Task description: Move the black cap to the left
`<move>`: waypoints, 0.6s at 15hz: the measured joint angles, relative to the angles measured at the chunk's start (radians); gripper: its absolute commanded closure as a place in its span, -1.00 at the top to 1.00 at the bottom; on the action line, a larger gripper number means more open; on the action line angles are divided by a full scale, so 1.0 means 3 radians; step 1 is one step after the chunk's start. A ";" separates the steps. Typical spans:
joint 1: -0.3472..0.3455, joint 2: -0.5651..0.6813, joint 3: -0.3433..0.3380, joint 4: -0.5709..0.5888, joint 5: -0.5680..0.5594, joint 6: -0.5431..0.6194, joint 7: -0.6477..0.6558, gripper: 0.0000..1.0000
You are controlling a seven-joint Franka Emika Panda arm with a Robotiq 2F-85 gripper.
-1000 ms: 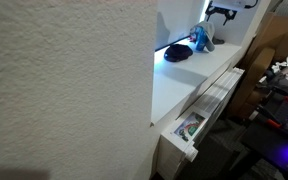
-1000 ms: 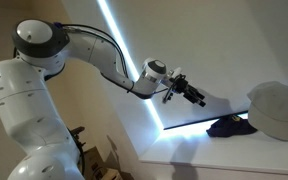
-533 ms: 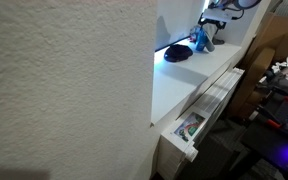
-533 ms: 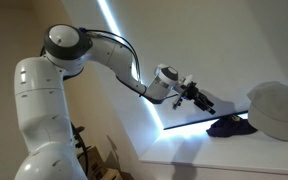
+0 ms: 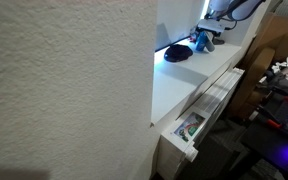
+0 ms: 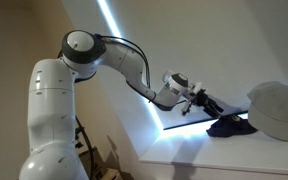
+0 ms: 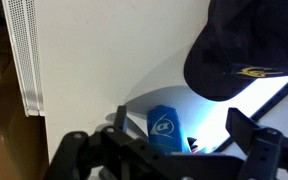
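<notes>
The cap (image 7: 246,45) is seen at the upper right of the wrist view, dark with a small yellow mark on it, lying on a white surface. In an exterior view it (image 5: 178,52) lies on the white counter (image 5: 179,88) in the upper middle of the frame, lit from behind by a bright strip. In both exterior views it is untouched by the gripper.

Just right of it in that frame stands the blue item (image 5: 201,40), which appears at the bottom centre of the wrist view (image 7: 164,124).

The gripper (image 7: 180,132) is shown with its 2 fingers (image 7: 246,135) spread wide and nothing held; the blue item is framed between them. Whether the item is touched cannot be told. In an exterior view the gripper (image 5: 211,32) hangs over the blue item, and elsewhere it (image 6: 216,106) is seen just left of the cap (image 6: 229,126).

A pale cap (image 6: 274,110) sits against the dark one at the right edge. A radiator is below the counter.
</notes>
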 measured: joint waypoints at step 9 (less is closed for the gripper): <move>0.0287 0.0470 -0.0162 0.0326 -0.0415 0.0497 0.0396 1.00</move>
